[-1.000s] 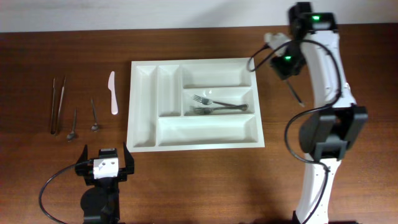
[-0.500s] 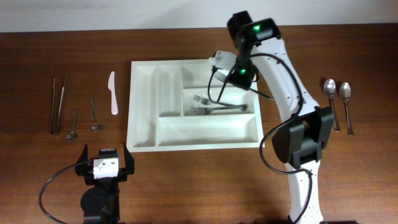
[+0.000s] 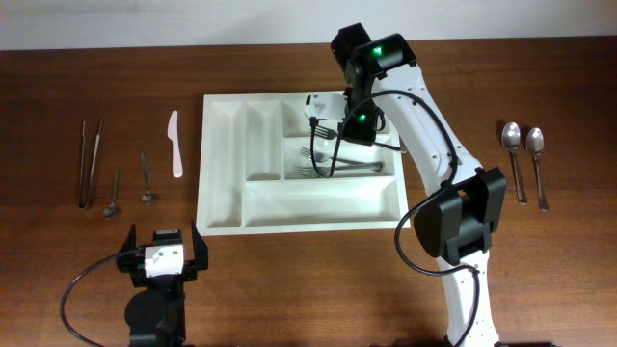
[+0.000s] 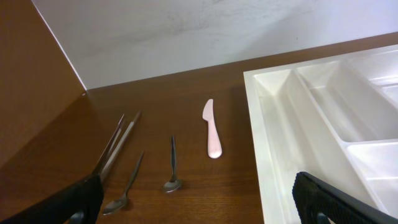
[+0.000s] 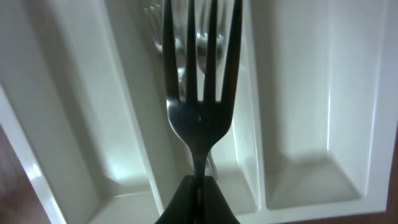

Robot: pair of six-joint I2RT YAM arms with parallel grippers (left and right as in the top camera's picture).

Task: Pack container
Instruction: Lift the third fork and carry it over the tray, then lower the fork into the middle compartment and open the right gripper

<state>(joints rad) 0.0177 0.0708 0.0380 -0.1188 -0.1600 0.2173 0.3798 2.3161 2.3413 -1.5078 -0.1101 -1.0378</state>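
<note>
Right gripper (image 5: 198, 190) clamps a fork (image 5: 199, 106) above the 2 forks (image 3: 337, 162) in the tray (image 3: 222, 217), sorting like together; left gripper (image 3: 162, 241) rests wide open.

We see a dark reddish-brown wooden table (image 3: 289, 280) with visible grain meeting a plain white wall (image 3: 193, 19) along its far edge, under even light.
</note>
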